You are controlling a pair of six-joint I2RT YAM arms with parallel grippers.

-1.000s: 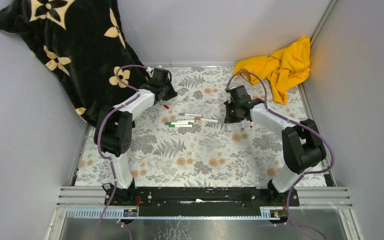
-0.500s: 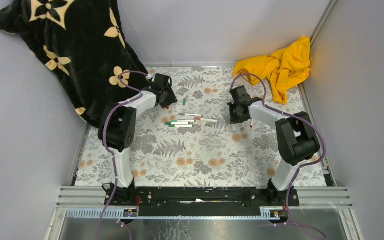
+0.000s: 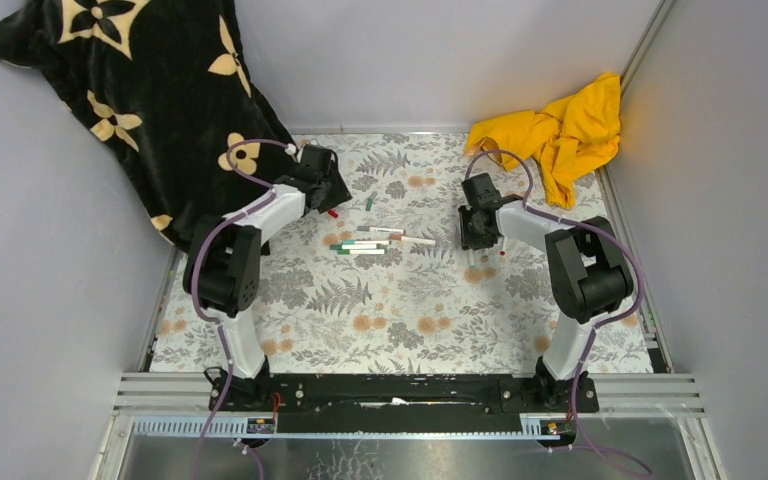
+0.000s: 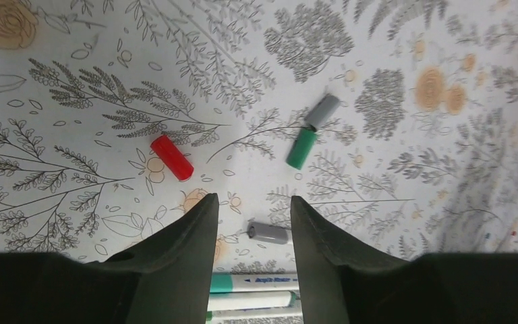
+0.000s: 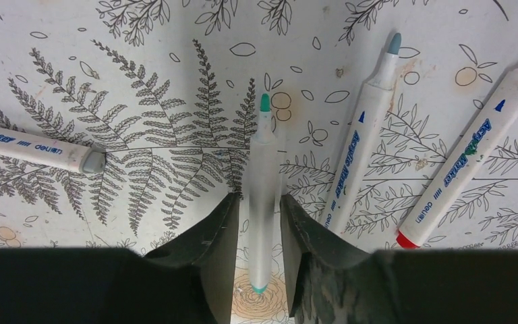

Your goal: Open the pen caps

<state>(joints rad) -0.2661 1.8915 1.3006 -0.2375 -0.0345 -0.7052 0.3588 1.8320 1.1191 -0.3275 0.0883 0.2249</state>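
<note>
Red cap (image 4: 172,157) beyond parted left pincer (image 4: 253,200); right pincer (image 5: 259,196) parted around pen (image 5: 264,148).

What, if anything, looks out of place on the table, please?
Lying loose and scattered: a red cap, and a green cap touching a grey cap. A yellow cloth lies crumpled at the far right corner.

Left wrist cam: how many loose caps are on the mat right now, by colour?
Red cap: 1
Green cap: 1
Grey cap: 1
Total: 3
</note>
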